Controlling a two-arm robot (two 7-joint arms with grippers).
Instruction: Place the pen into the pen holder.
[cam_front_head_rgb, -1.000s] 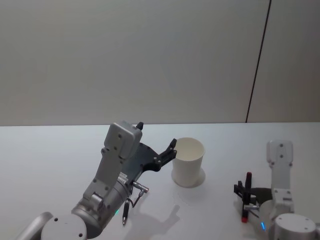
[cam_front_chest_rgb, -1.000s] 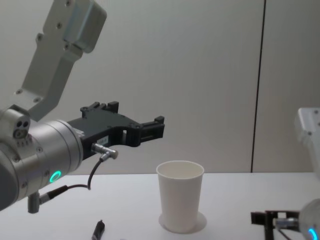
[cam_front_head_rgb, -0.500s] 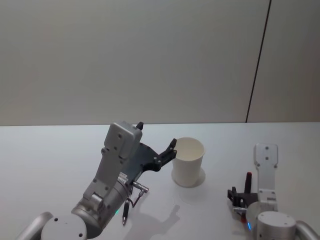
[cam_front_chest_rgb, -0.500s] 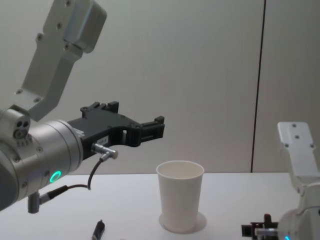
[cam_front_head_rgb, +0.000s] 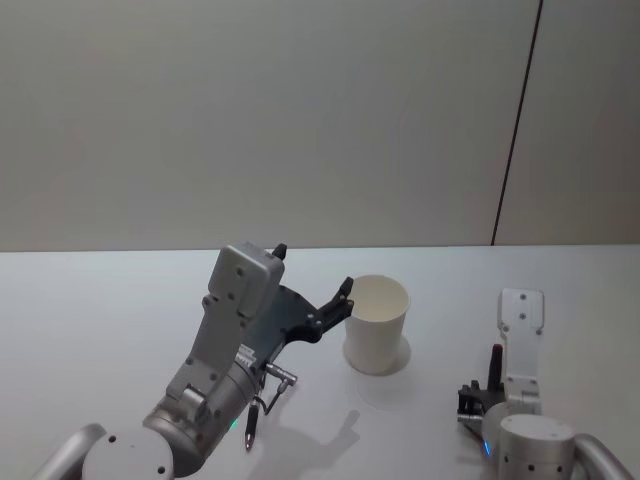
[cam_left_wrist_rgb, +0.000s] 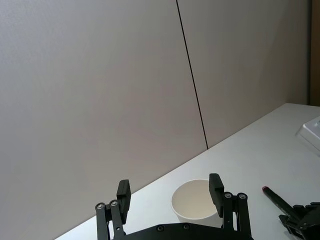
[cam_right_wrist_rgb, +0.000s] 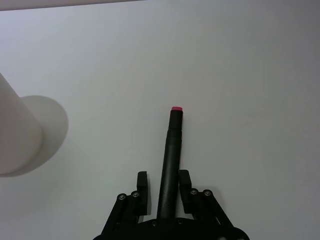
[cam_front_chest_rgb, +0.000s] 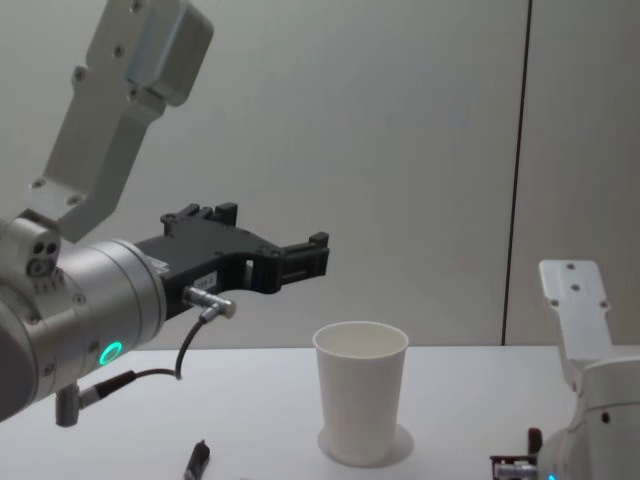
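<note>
- Our right gripper (cam_right_wrist_rgb: 163, 192) stands open around the pen (cam_right_wrist_rgb: 170, 155), red tip pointing forward, low over the table (cam_right_wrist_rgb: 240, 60).
- Our left gripper (cam_left_wrist_rgb: 170, 192) hangs spread wide, raised just left of the cup (cam_front_head_rgb: 376, 323).
- Cup upright mid-table.

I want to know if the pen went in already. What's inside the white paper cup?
Nothing shows inside the white paper cup: bare walls near the rim, though its bottom is hidden. The black pen with a red tip sits between the right gripper's fingers, over the white table.
</note>
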